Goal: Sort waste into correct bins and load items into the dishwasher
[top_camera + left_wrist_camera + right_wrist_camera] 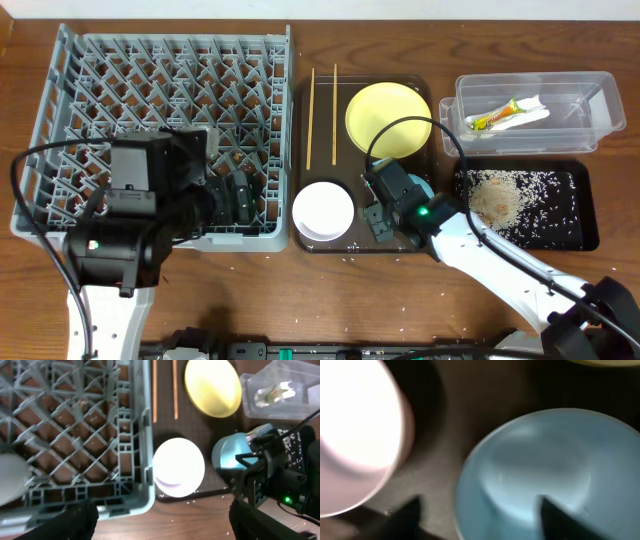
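Note:
The grey dish rack [160, 110] stands at the left. My left gripper [235, 200] hangs over its front right corner, open and empty [162, 515]. A white rounded thing [9, 485], maybe the cup, lies in the rack. The white bowl [323, 211], yellow plate [388, 119] and two chopsticks [310, 115] lie on the brown tray [330, 165]. My right gripper [385, 200] is open over the light blue bowl [427, 187]. Its fingers [480, 515] straddle the rim of the bowl [540, 460]. The wrapper [497, 117] and paper strip [530, 112] lie in the clear tub [600, 100]. Rice grains [495, 198] lie in the black tray [580, 215].
Stray rice grains dot the wooden table [330, 300] in front of the brown tray. The rack's right wall [145, 435] runs close beside the brown tray. My right arm [500, 265] reaches in from the front right.

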{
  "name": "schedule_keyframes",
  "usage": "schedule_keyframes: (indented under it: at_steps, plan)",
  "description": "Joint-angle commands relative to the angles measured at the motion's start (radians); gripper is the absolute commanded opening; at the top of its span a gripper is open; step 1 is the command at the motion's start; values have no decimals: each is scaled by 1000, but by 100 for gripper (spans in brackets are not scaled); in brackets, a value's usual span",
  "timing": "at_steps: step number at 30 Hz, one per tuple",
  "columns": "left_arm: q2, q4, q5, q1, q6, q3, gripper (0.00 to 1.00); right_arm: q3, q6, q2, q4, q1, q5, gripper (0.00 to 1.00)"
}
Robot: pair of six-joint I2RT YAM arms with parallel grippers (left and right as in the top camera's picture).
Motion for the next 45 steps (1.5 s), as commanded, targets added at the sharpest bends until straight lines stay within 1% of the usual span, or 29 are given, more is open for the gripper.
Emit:
schedule_keyframes:
  at_steps: [1,3,6,8,9,10,11,12,16,19,23,28,35,38,40,41,45]
  plan:
    - [56,7,-79,-71,-35,72,83,120,-18,-66,-40,-36,-113,83]
    - [111,6,-151,-126,-35,117,83,209,18,-105,-110,-89,-121,83]
    - [240,18,-264,-209,-35,207,83,318,86,-157,-213,-201,-122,84]
    - [324,58,-288,-242,-34,248,83,369,135,-190,-271,-290,-122,86]
    - [373,105,-286,-258,-34,258,83,391,165,-210,-302,-347,-122,86]
    - [411,151,-286,-271,-34,259,79,402,191,-230,-327,-404,-125,88]
    - [463,219,-286,-286,-34,259,73,405,240,-262,-361,-495,-126,90]
    - [562,324,-308,-310,-35,259,61,405,262,-288,-404,-601,-138,92]
    - [700,441,-332,-336,-35,259,61,404,262,-290,-462,-715,-177,94]
    - [817,528,-332,-362,-29,259,61,404,261,-290,-497,-743,-176,94]
    - [922,578,-350,-377,-16,259,58,404,254,-290,-499,-743,-176,94]
    - [1004,616,-349,-377,-17,259,55,404,254,-290,-510,-743,-176,95]
    - [1075,654,-350,-384,-27,259,49,404,254,-290,-511,-743,-176,95]
    - [1102,664,-350,-384,-46,259,42,404,254,-290,-520,-743,-176,96]
    - [1115,671,-350,-384,-67,259,34,404,254,-290,-521,-743,-176,95]
    - [1122,673,-350,-384,-79,259,31,404,254,-290,-521,-743,-176,96]
    - [1141,674,-349,-385,-104,256,26,404,254,-290,-522,-743,-177,96]
